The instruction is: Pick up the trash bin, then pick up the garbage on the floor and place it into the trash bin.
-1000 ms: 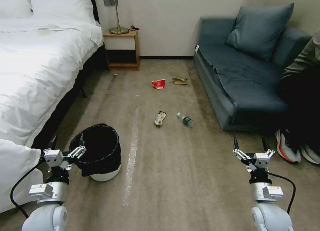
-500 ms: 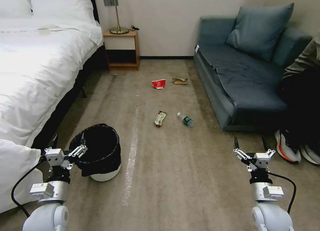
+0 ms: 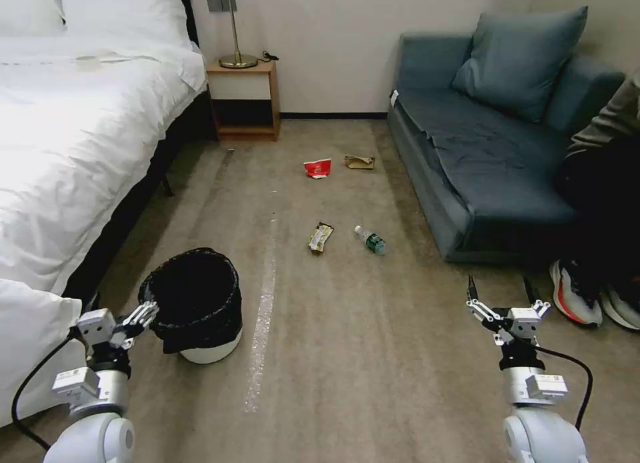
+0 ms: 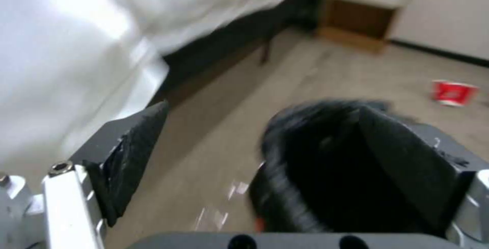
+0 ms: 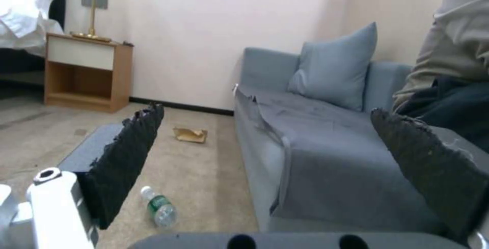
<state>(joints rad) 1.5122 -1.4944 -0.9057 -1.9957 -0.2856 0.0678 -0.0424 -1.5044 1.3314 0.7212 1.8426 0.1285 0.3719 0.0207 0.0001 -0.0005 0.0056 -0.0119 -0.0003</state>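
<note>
Head view: a white bed [image 3: 60, 136] fills the left side and a blue sofa [image 3: 487, 149] the right, with a wooden nightstand [image 3: 245, 99] against the far wall. On the carpet near the bed stands the trash bin [image 3: 198, 303], upright, its black bag folded over the rim. The left gripper [image 3: 119, 307] sits just beside the bin's rim, fingers spread; the left wrist view shows one finger in front of the bin. The right gripper [image 3: 500, 295] hangs over bare carpet near the sofa, fingers spread, holding nothing. Farther off lie the bottle [image 3: 371, 240], the snack wrapper [image 3: 321, 236], the red cup [image 3: 317, 167] and the brown paper [image 3: 359, 161].
</note>
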